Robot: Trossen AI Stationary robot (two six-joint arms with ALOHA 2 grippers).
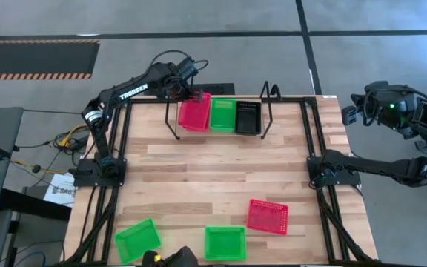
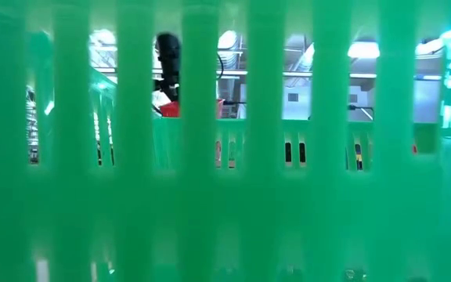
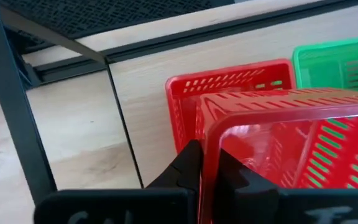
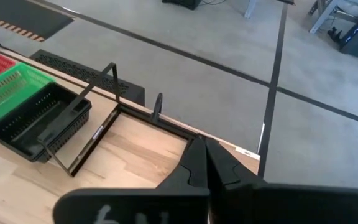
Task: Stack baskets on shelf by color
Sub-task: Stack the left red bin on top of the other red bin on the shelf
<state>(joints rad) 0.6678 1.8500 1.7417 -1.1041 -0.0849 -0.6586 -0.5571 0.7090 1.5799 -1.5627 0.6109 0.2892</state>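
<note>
Baskets (image 1: 225, 243): three green, visibly.

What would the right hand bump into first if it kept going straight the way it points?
Probably nothing on the table. The right hand, shut and empty, points past the table's corner edge toward bare grey floor. The black basket sits off to one side.

Your left arm reaches across the upper left of the overhead frame, its left gripper (image 1: 196, 96) clamped on the rim of a red basket (image 3: 278, 143). Your right arm folds at the far right edge, right gripper (image 4: 205, 163) closed and empty.
</note>
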